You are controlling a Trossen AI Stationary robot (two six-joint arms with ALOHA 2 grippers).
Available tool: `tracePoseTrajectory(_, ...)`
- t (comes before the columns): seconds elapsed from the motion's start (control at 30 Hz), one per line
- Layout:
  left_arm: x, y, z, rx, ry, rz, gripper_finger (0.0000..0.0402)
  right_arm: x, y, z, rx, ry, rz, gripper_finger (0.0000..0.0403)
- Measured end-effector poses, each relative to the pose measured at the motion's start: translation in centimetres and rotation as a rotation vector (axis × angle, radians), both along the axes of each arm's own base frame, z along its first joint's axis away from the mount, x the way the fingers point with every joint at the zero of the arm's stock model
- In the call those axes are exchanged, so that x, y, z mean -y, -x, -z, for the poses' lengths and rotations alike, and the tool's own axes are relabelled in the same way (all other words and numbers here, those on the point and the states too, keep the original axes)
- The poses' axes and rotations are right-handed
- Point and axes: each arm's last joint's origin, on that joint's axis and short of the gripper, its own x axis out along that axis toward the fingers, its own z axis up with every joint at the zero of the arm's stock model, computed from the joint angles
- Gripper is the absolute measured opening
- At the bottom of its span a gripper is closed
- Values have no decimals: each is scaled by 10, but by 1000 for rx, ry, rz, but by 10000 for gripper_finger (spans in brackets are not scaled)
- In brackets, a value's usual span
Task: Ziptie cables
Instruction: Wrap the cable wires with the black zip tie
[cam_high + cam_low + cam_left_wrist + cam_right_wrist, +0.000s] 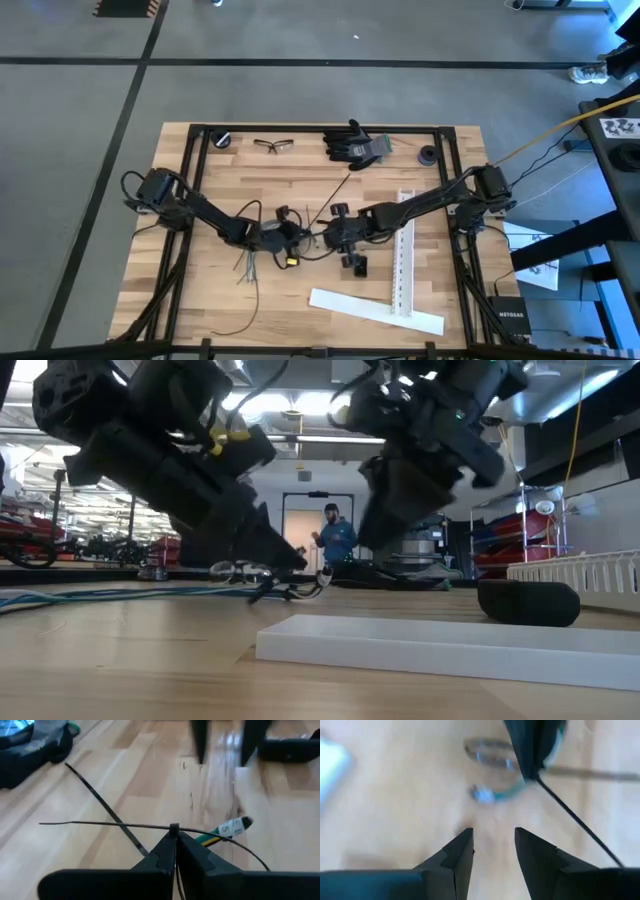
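Observation:
My left gripper (175,837) is shut on a thin black ziptie (100,824) at the table's middle. A second ziptie (102,805) lies flat on the wood beyond it, also seen as a slanting black line (330,200). A green-and-yellow cable with a white label (229,828) lies just past the held ziptie. More cables (250,265) lie loose near the left arm. My right gripper (493,842) hangs open above bare wood, facing the left gripper (534,750), with nothing between its fingers. My left gripper pinches the ziptie at its small square head (173,827) between its two fingertips. The fingers slant down toward the table and lie across the strip. The strip sticks out to both sides, nearly level. Whether its ends touch the wood I cannot tell.
Two white strips, one perforated, lie at the near right. A small black block (352,263) sits beside the right gripper. Black gloves (355,145) and safety glasses (273,145) lie at the far edge. A person (335,535) stands far behind the table.

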Motion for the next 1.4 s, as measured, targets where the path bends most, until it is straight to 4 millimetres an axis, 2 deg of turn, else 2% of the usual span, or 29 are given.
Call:
tracePoseTrajectory(0.1, 3, 1, -11, 20, -24, 28, 0, 2, 2, 5, 2, 66, -36, 131)
tracePoseTrajectory(0.27, 10, 9, -35, 42, -52, 74, 0, 4, 0, 41, 93, 123, -114, 131)
tracePoseTrajectory(0.4, 14, 18, -50, 34, -59, 101, 0, 6, -6, 57, 201, 201, -167, 131)
tracePoseTrajectory(0.6, 19, 30, -64, 22, -34, 117, 0, 3, -21, 77, 301, 285, -271, 131)
tracePoseTrajectory(0.77, 25, 36, -69, 31, -18, 132, 0, 3, -26, 87, 339, 340, -274, 131)
tracePoseTrajectory(0.9, 28, 37, -69, 34, -13, 146, 0, 4, -30, 84, 404, 340, -267, 131)
tracePoseTrajectory(1.07, 28, 37, -69, 39, -1, 141, 0, 8, -31, 85, 405, 283, -291, 129)
tracePoseTrajectory(1.17, 28, 37, -69, 40, -1, 141, 0, 8, -30, 86, 410, 235, -249, 100)
tracePoseTrajectory(1.3, 29, 36, -70, 46, 6, 139, 0, 8, -32, 86, 412, 191, -220, 21)
tracePoseTrajectory(1.4, 29, 36, -70, 48, 13, 135, 0, 7, -33, 85, 410, 132, -153, 11)
